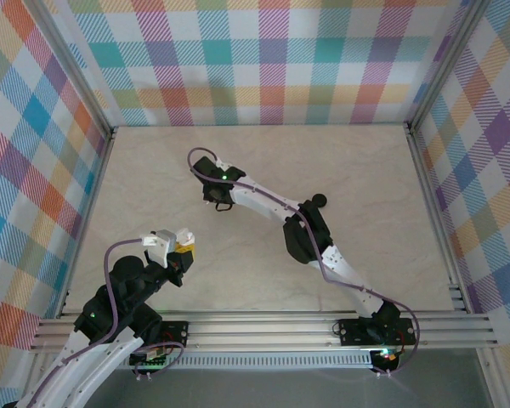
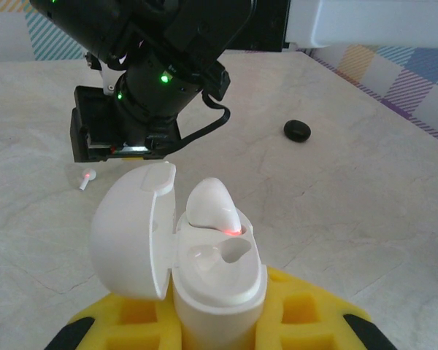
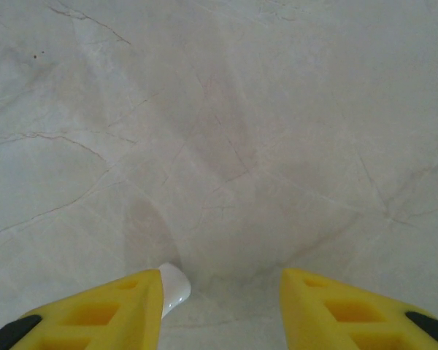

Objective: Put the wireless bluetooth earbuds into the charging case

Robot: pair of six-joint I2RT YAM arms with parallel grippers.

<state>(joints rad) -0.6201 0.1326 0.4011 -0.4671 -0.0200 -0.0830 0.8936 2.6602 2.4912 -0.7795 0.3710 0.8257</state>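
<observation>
Simultaneously, pinches open white egg-shaped plastic charging case [image 2: 219, 281] in left gripper [image 2: 219, 324], with yellow fingers [image 3: 328, 306] of right gripper [image 3: 220, 281] spread beside tiny white earbud [image 3: 174, 288] on pale marble-look tabletop [image 3: 219, 109].

You have bright, even light from above in all 3 views, and the pale table [image 1: 365, 187] takes it without hard glare. In the top view the arms throw only faint, soft-edged shadows. In the left wrist view the white charging case [image 2: 219, 281] is sharp and a little washed out on its lid. A small red glow sits on the white earbud [image 2: 213, 208] in it, and 2 green lights bloom on the dark right arm [image 2: 168, 44]. In the right wrist view a dim, diffuse shadow lies ahead of the right gripper [image 3: 220, 288], and its yellow fingers [image 3: 109, 313] look soft close to the lens.
</observation>
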